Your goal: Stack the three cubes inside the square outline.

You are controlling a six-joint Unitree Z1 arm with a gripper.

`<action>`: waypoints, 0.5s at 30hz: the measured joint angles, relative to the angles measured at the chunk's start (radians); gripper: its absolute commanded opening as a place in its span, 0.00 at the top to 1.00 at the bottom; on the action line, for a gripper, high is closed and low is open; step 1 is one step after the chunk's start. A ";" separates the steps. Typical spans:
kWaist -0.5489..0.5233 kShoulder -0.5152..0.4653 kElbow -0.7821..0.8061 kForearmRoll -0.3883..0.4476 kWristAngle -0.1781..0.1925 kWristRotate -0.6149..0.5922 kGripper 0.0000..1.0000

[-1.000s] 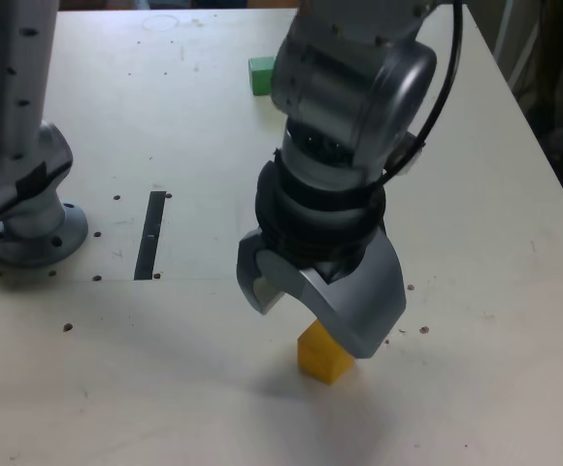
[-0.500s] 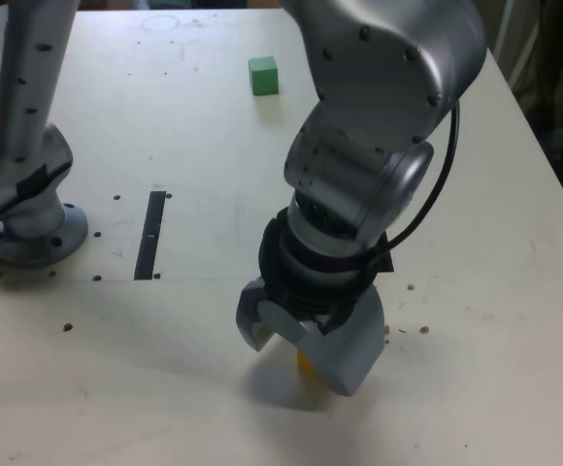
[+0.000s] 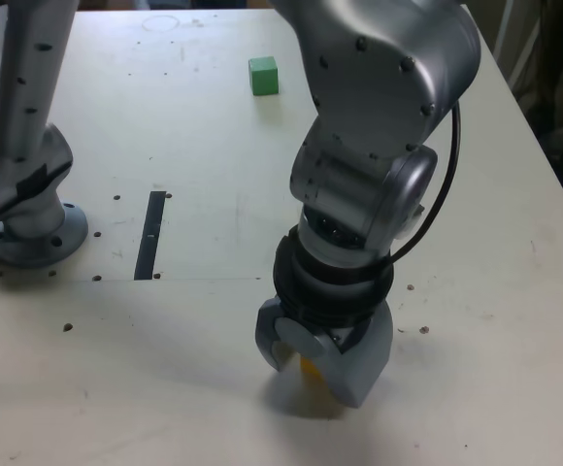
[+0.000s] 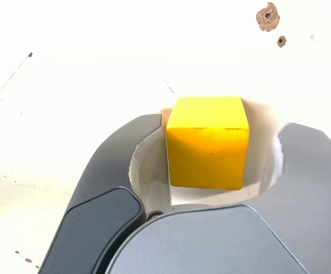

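The yellow cube point(image 4: 208, 142) sits on the white table, with my gripper point(image 4: 222, 123) lowered over it and one jaw on each side. In the exterior view only a sliver of the yellow cube point(image 3: 311, 367) shows between the jaws of the gripper point(image 3: 316, 373). The jaws stand close to the cube's sides, and the frames do not settle whether they press on it. The green cube point(image 3: 263, 75) lies alone at the far side of the table. The red cube and the square outline are hidden from both views.
A thin black strip point(image 3: 150, 234) lies on the table toward the exterior view's left. The arm's grey base point(image 3: 29, 228) stands at the left edge. The table's right edge point(image 3: 553, 184) runs close behind the arm.
The gripper has come down over the yellow cube and its jaws have narrowed around it. The arm now covers most of the cube in the exterior view.
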 measured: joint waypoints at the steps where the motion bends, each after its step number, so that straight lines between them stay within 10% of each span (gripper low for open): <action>1: 0.000 -0.001 0.003 0.000 0.002 -0.005 0.73; 15: 0.001 -0.054 -0.008 0.047 0.021 -0.030 0.86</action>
